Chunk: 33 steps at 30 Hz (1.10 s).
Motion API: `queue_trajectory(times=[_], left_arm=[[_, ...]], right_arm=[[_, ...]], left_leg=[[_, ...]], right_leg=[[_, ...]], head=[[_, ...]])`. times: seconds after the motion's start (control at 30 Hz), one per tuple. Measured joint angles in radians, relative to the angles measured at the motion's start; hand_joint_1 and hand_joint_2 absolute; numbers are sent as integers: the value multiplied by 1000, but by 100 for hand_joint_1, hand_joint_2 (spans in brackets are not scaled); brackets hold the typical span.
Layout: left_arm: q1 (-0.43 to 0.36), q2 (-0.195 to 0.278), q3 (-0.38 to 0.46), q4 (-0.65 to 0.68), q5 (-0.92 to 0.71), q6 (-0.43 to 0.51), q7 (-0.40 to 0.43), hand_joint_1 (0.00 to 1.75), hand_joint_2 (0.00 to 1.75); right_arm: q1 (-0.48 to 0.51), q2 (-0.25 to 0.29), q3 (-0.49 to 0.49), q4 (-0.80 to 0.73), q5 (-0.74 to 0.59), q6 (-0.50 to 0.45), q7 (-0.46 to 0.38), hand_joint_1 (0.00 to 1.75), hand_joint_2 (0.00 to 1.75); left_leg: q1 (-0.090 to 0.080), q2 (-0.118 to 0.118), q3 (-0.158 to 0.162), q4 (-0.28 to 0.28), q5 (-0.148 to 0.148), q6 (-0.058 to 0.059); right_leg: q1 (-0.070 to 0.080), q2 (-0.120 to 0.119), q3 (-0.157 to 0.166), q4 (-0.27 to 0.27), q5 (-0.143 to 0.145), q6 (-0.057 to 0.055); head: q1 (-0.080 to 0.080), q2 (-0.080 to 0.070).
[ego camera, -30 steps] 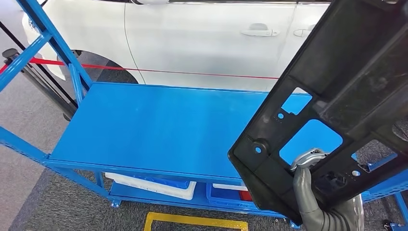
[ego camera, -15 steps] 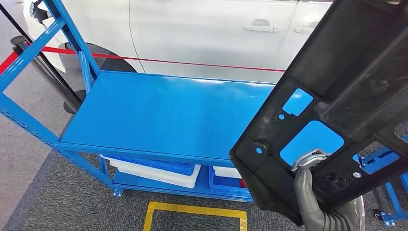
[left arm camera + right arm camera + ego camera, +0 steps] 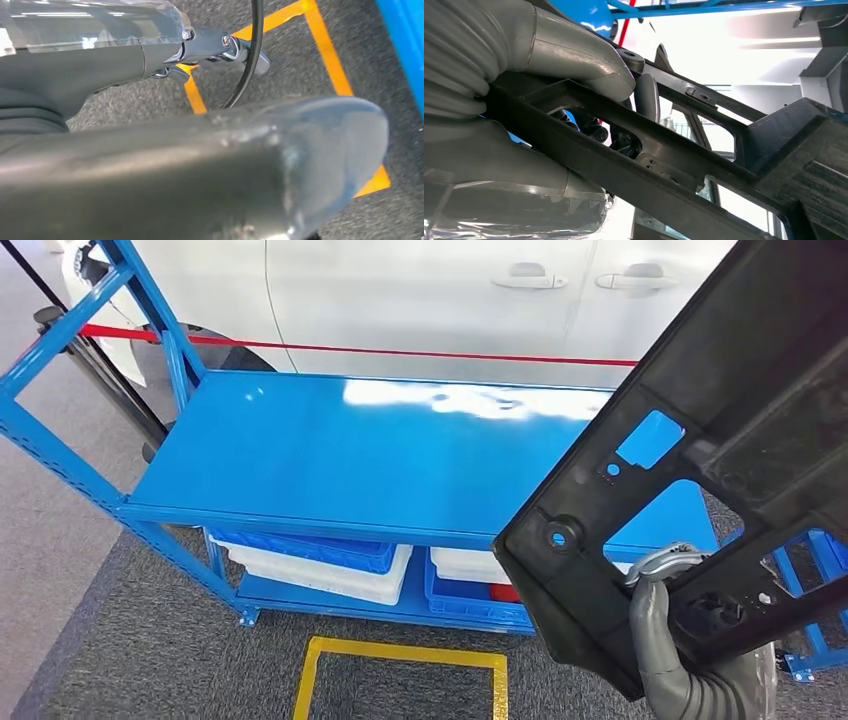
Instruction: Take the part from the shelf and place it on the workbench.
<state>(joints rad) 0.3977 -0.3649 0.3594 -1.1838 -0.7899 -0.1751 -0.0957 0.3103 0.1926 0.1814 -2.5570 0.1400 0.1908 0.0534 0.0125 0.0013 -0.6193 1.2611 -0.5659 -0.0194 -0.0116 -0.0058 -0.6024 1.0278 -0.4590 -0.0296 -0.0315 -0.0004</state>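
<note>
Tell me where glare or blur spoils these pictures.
Head view: white glare on the blue shelf top, otherwise sharp. Left wrist view: a blurred grey shape close to the lens. Right wrist view: background washed out white behind the black part, which the right hand grips.

Right hand raised at the lower right, grey thumb hooked through the black part, fingers clamped on a bar. Left hand hanging low, blurred.

free: workbench top | obstacle: frame post at left end
</note>
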Motion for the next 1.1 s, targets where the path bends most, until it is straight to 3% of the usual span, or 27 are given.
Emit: queue_trajectory(times=[0.03,0.1,0.13,0.17,0.23,0.27,0.3,0.37,0.4,0.43,0.47,0.53,0.6,0.67,0.73,0.77,0.83,0.9,0.93,0.97,1.0,1.07,1.1], left_arm=[[-1,0,0,1,-3,-1,-2,0,0],[-5,0,1,3,-9,-1,-4,0,0],[-7,0,1,3,-10,-1,-5,0,0],[-7,0,1,4,-12,-1,-6,0,0],[-8,0,2,5,-14,-2,-8,0,0],[-8,0,3,6,-16,-2,-8,0,0],[-9,-1,3,7,-17,-3,-9,0,0],[-10,-2,3,9,-22,-4,-11,0,0],[-10,-2,4,11,-25,-5,-12,0,0],[-11,-2,4,13,-28,-6,-12,0,0],[-11,-2,4,15,-31,-6,-12,0,0],[-13,-2,4,17,-35,-6,-13,0,0],[-13,-2,5,19,-39,-7,-14,0,0],[-14,-2,6,21,-44,-7,-17,0,0],[-14,-2,7,22,-49,-7,-20,0,0],[-13,-2,7,23,-52,-7,-21,0,0],[-13,-2,7,25,-54,-8,-21,0,0],[-13,-2,8,27,-56,-8,-21,0,0],[-14,-2,8,28,-57,-8,-21,0,0],[-14,-2,8,28,-58,-9,-21,0,0],[-14,-2,8,29,-59,-9,-21,0,0],[-16,-2,8,31,-59,-9,-22,0,0],[-17,-1,8,31,-60,-9,-22,0,0]], right_arm=[[0,1,-2,-2,0,0,0,175,175],[1,4,-6,-8,0,1,0,175,175],[1,5,-8,-11,0,1,0,175,175],[1,6,-9,-13,0,1,-1,175,175],[1,8,-12,-15,0,1,-1,175,175],[2,9,-13,-15,0,2,-2,175,175],[2,10,-13,-16,1,2,-2,175,175],[2,10,-14,-15,6,3,-3,175,175],[2,10,-15,-15,10,3,-3,175,175],[2,10,-15,-15,13,3,-3,175,175],[2,10,-16,-15,16,3,-3,175,175],[2,10,-17,-15,19,3,-2,175,175],[1,10,-17,-15,21,3,-1,175,175],[1,10,-18,-15,22,3,1,175,175],[1,10,-18,-15,22,3,1,175,175],[1,10,-18,-15,22,3,1,175,175],[1,11,-17,-15,22,3,1,175,175],[1,11,-17,-14,22,3,1,175,175],[1,11,-17,-14,23,3,1,175,175],[1,11,-17,-13,24,3,1,175,175],[1,11,-17,-13,25,3,2,175,175],[2,11,-17,-12,28,3,2,175,175],[2,11,-17,-12,29,3,2,175,175]], left_leg=[[-2,0,53,-66,23,8],[-8,-1,154,-212,27,23],[-12,-1,181,-258,21,29],[-16,-1,189,-279,18,33],[-16,2,177,-291,41,42],[-14,5,168,-299,55,49],[-12,7,157,-306,71,56],[-11,11,129,-307,97,63],[-12,12,113,-303,107,63],[-12,13,96,-297,117,62],[-12,13,78,-290,125,60],[-11,13,41,-268,138,54],[-13,10,13,-245,147,45],[-16,9,2,-233,157,34],[-14,8,-3,-228,164,22],[-12,7,-9,-218,149,15],[-8,6,-33,-150,64,4],[-6,6,-60,-30,-30,-4],[-6,6,-63,18,-46,-6],[-6,6,-52,41,-39,-5],[-6,5,-25,30,-14,-3],[-8,5,75,-80,32,11],[-11,5,134,-163,31,19]], right_leg=[[2,0,-10,2,9,1],[5,0,-22,3,25,9],[4,-1,-24,1,34,14],[2,-2,-24,-2,43,21],[1,-2,-28,-6,52,34],[1,-1,-35,5,34,39],[1,1,-47,33,-3,43],[-2,3,-76,141,-106,47],[-2,3,-85,200,-139,50],[-3,3,-85,241,-148,52],[-4,3,-71,253,-133,54],[-7,3,9,175,-82,56],[-7,4,105,44,-79,53],[-2,7,137,-15,-98,41],[-2,5,124,-16,-86,22],[-3,3,116,-17,-76,12],[-4,-1,91,-18,-54,-3],[-2,-1,60,-15,-30,-6],[-1,-2,42,-13,-19,-6],[0,-2,24,-9,-7,-5],[1,-3,7,-6,3,-4],[4,-3,-21,0,23,0],[5,-3,-29,1,32,3]], head=[[0,0],[1,0],[-1,0],[-3,0],[-7,0],[-6,0],[-4,0],[-1,0],[-1,0],[-1,0],[-1,0],[-1,0],[-1,0],[0,0],[3,0],[2,0],[-1,0],[-3,0],[-3,0],[-3,0],[-3,0],[-3,0],[-4,0]])
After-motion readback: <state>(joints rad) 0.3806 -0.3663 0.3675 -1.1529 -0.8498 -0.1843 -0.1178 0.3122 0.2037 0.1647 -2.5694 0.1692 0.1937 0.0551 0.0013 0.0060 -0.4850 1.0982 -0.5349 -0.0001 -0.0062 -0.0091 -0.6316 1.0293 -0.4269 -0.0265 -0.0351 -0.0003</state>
